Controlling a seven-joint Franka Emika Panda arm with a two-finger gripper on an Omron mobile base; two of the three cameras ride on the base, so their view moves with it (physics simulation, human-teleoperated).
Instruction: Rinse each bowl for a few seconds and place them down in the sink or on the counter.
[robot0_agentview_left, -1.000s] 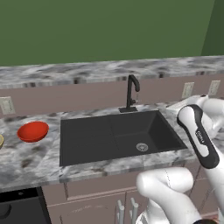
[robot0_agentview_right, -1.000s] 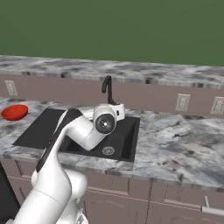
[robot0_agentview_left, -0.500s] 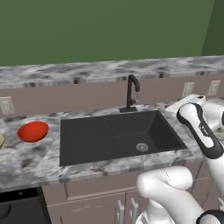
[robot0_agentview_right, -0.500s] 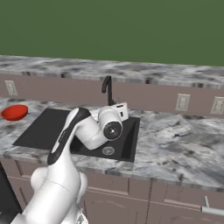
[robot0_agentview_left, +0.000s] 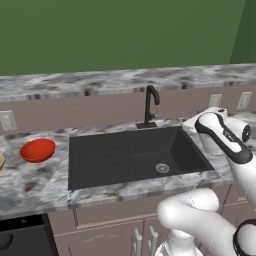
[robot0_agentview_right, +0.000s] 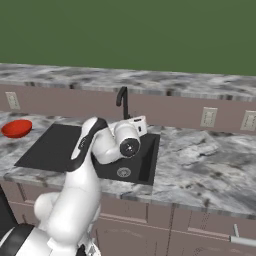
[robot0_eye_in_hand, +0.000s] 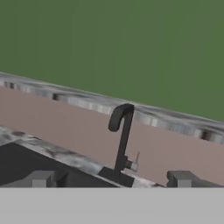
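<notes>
Spanning the middle of the left base view: grey marbled counter (robot0_agentview_left: 30, 185), with black sink (robot0_agentview_left: 130, 155) set into it, basin bare. Standing at the sink's back edge, black faucet (robot0_agentview_left: 150, 105); in the hand view, straight ahead at centre. Resting on the counter at left of the frame, close beside the sink: red bowl (robot0_agentview_left: 37, 150), round, so no long axis to align with. Hovering at the sink's right side: gripper (robot0_eye_in_hand: 111, 178), fingers spread wide, holding nothing. Judging from this, bowl lies far to the left of the fingers; long sweep across the basin needed.
</notes>
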